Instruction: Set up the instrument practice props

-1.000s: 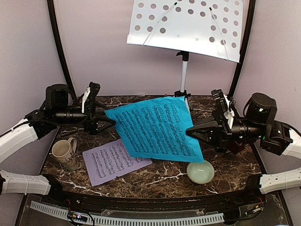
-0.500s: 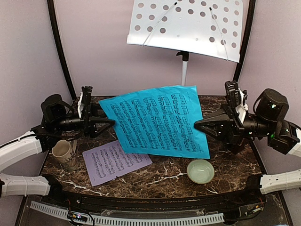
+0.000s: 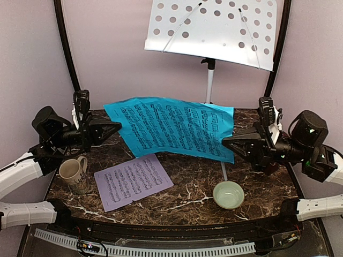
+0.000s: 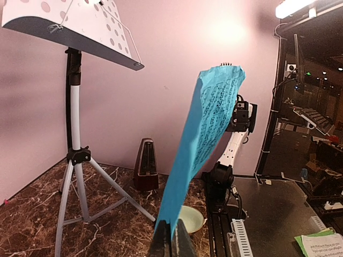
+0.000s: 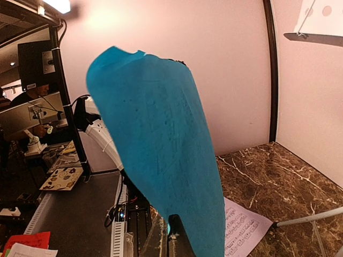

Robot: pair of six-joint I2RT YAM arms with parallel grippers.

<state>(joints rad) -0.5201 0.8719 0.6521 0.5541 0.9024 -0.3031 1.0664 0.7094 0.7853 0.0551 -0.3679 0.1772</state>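
The blue music sheet point(image 3: 171, 128) hangs stretched in the air between both grippers, above the marble table. My left gripper point(image 3: 117, 128) is shut on its left edge, and the left wrist view shows the blue sheet point(image 4: 209, 128) rising out of the closed left gripper point(image 4: 171, 242). My right gripper point(image 3: 226, 143) is shut on the right edge; the blue sheet point(image 5: 161, 150) fills the right wrist view above the right gripper point(image 5: 170, 235). The lilac sheet point(image 3: 133, 181) lies flat at front left. The perforated music stand point(image 3: 214, 27) rises at the back. The metronome point(image 4: 146, 166) stands by the right wall.
A beige mug point(image 3: 71, 172) sits at the table's left edge and a pale green bowl point(image 3: 228, 194) at front right. The stand's tripod legs point(image 4: 72, 160) spread over the back of the table. Black frame posts point(image 3: 67, 48) flank the walls.
My left gripper has closed on the blue sheet's left edge. Both arms have pulled apart and up, so the sheet now hangs stretched wide instead of tilted toward the camera.
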